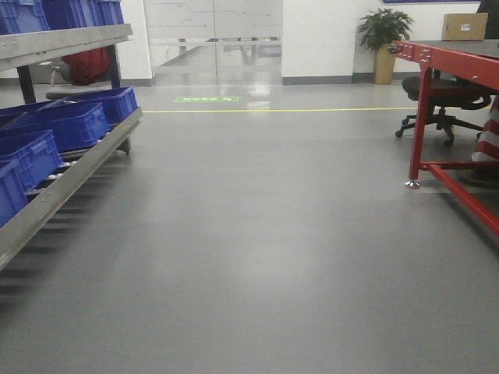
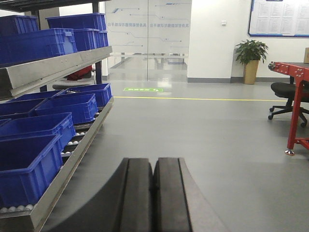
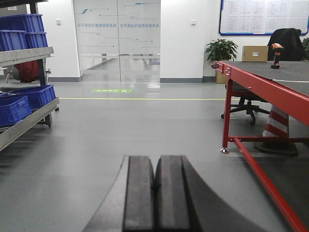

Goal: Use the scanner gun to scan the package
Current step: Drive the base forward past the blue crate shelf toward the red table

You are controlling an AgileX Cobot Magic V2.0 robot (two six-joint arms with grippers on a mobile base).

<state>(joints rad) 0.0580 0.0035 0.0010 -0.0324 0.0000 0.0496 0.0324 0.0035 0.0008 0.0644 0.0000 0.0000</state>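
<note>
Nearest me, my left gripper (image 2: 153,166) and right gripper (image 3: 155,165) are both pressed together, their black rubbery pads meeting with nothing between them. I judge they are tucked for travelling, not working. Ahead lies the smooth, faintly glossy grey floor (image 3: 145,125). On my left a metal rack (image 2: 72,60) carries ribbed blue plastic bins (image 2: 29,159); on my right stands the red steel table (image 3: 260,86) with its dark matte top. At its far end (well apart from me) sits the boxy tan cardboard package (image 3: 254,53), and the scanner gun (image 3: 276,53) stands upright near it, some orange showing.
</note>
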